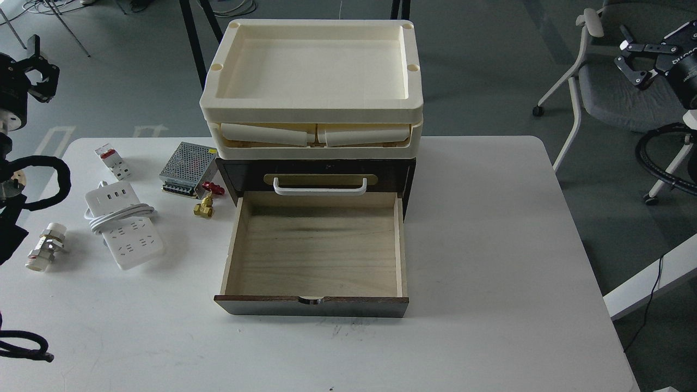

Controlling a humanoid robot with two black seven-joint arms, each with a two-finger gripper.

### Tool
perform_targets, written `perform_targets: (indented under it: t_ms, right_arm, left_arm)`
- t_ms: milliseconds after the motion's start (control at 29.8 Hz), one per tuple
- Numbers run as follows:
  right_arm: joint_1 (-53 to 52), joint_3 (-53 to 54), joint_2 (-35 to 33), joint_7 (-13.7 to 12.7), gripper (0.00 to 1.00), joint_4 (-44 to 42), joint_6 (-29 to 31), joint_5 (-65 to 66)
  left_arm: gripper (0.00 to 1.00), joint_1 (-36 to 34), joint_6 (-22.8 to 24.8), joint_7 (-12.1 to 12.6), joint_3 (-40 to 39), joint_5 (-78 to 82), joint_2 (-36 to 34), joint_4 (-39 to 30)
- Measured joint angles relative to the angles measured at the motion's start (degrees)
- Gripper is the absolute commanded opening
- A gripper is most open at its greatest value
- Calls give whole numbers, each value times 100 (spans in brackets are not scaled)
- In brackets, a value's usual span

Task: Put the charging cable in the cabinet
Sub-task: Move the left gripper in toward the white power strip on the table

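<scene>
**Power strip on table, cabinet drawer open**

A white rectangular power strip (124, 226) lies flat on the white table, its thick white cord looped across its middle. To its right stands a dark brown cabinet (316, 173), its pale wood drawer (315, 256) pulled out, empty.

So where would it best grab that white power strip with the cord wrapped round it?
Probably from straight above, across the narrow width of the charging cable, just below the cord band. It lies flat on the table, long sides clear, and nearest the left gripper. The cord loop alone might slip.
</scene>
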State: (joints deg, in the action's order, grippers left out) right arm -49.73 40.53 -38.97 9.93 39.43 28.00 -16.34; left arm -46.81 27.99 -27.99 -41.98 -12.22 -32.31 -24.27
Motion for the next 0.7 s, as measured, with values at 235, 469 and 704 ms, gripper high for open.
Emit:
perform_targets:
  t_ms: [235, 469, 704]
  right_arm:
    - [18, 26, -30, 1, 100, -17, 0, 0]
    - [147, 26, -39, 1, 100, -72, 0, 0]
    - [252, 17, -40, 1, 100, -288, 0, 0]
  left_arm:
    - [100, 458, 2, -4, -212, 562, -2354, -2959]
    - [99, 471, 5, -4, -613, 3921, -4279, -5045]
    - [97, 480, 2, -3, -334, 8062, -4916, -6724]
